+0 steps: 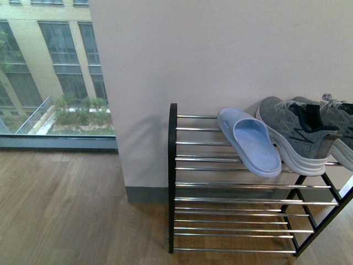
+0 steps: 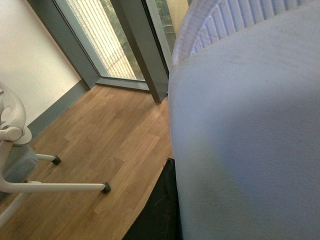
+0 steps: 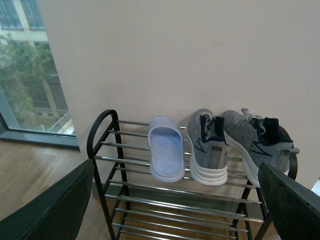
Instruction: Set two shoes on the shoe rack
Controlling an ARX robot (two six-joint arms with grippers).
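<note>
A pale wall (image 1: 220, 55) rises behind wood-plank flooring (image 1: 60, 210), with a tall window (image 1: 49, 72) looking out on a building.

The right gripper (image 3: 175, 200) is spread wide: its two dark fingers (image 3: 47, 207) frame the lower corners of the right wrist view, with nothing between them and touching nothing. In the left wrist view, the left gripper's own fingers are shut; a light blue-white slipper (image 2: 245, 130) fills most of that picture, pressed close to the camera, above a dark edge.

The shoe rack (image 1: 172, 176) stands against the wall. On its top tier sit the two shoes: one grey sneaker (image 1: 295, 138) near the rack's middle, the other sneaker (image 3: 257, 142) at the rack's right end. A second blue slipper (image 1: 249, 141) lies just beside the middle sneaker, toward the rack's left end. The lower tiers hold only their silver bars.
</note>
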